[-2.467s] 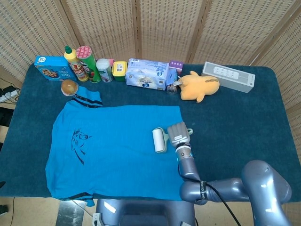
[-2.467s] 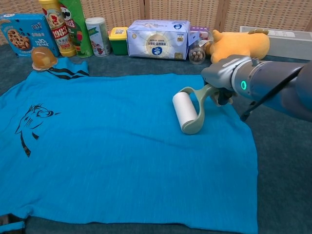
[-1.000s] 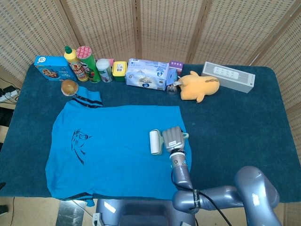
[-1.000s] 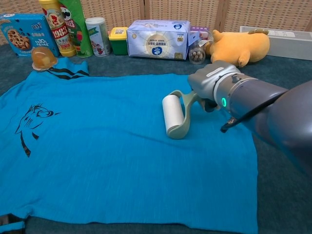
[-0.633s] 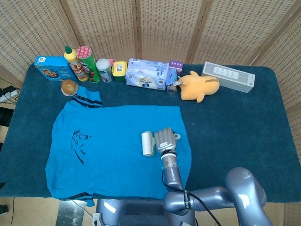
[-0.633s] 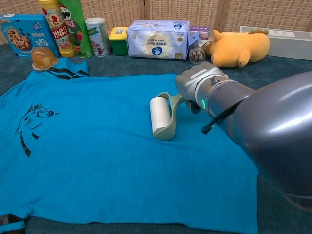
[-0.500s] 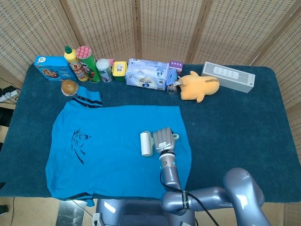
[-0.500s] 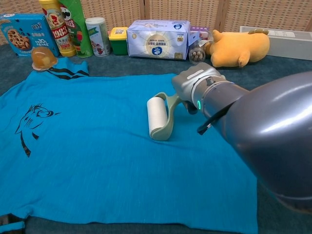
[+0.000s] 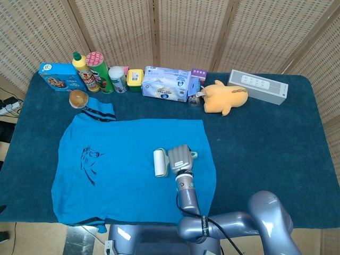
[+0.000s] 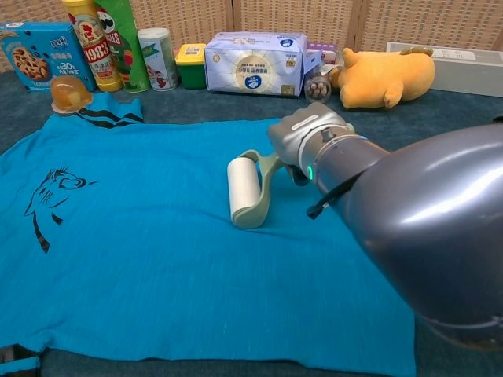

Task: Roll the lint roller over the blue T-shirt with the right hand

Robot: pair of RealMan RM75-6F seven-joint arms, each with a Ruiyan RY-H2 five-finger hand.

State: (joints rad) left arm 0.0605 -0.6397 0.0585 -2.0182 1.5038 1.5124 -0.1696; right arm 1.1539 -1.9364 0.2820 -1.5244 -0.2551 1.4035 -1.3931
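Head view – room: woven wicker screens [image 9: 180, 32] stood behind your dark blue table [image 9: 265, 143].
Head view – surface: the blue T-shirt [image 9: 127, 164] lay flat.
Chest view – roller: the lint roller [image 10: 245, 188] rested mid-shirt.
Chest view – hand: your right hand [image 10: 306, 133] had its fingers clenched around the roller's handle.

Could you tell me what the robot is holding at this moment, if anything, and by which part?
The right hand holds the lint roller by its handle, with the white roll resting on the blue T-shirt. The left hand is not in view.
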